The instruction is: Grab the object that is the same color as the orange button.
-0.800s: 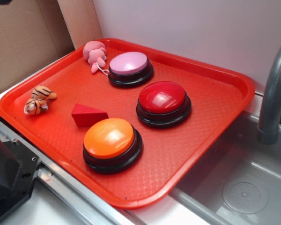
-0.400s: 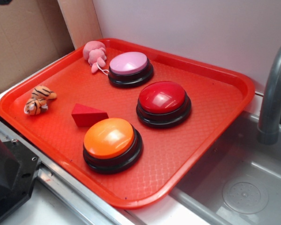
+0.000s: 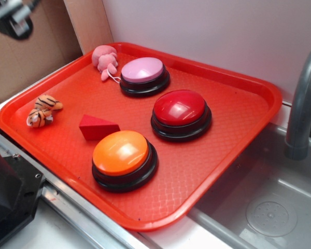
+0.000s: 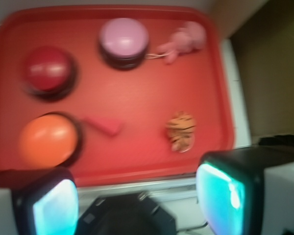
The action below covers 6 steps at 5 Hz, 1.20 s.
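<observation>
The small orange striped plush tiger (image 3: 43,110) lies near the left edge of the red tray (image 3: 238,119). The wrist view shows it at right of centre (image 4: 181,131). The orange button (image 3: 122,154) stands at the tray's front and shows at the left in the wrist view (image 4: 46,139). My gripper (image 3: 13,18) is high at the top left, well above and behind the tiger. In the wrist view the gripper (image 4: 137,196) is open and empty, its jaws wide apart.
On the tray are a pink plush toy (image 3: 105,58), a red wedge block (image 3: 97,127), a pink-domed button (image 3: 142,71) and a red-domed button (image 3: 180,108). A grey faucet (image 3: 303,104) and sink (image 3: 269,207) are at the right. Cardboard (image 3: 31,52) stands behind.
My gripper has come into the exterior view at the top left. Nothing on the tray has moved.
</observation>
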Each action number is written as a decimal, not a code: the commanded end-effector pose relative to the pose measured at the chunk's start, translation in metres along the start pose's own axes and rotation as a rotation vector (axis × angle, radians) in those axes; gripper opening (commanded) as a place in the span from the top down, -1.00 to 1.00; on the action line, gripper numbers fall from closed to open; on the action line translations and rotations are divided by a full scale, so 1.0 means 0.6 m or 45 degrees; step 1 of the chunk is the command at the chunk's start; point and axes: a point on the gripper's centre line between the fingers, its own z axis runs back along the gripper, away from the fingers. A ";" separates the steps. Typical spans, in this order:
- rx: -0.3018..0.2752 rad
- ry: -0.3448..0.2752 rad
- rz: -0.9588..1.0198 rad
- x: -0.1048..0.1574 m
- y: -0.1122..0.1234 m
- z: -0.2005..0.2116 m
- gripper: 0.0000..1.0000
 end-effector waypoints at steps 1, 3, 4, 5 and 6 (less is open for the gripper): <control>0.100 -0.082 0.145 0.000 0.045 -0.118 -1.00; 0.053 -0.065 0.222 -0.018 0.083 -0.240 -1.00; 0.064 -0.057 0.234 -0.020 0.093 -0.269 -1.00; 0.078 -0.043 0.243 -0.023 0.102 -0.294 -1.00; 0.067 -0.044 0.240 -0.022 0.103 -0.306 -1.00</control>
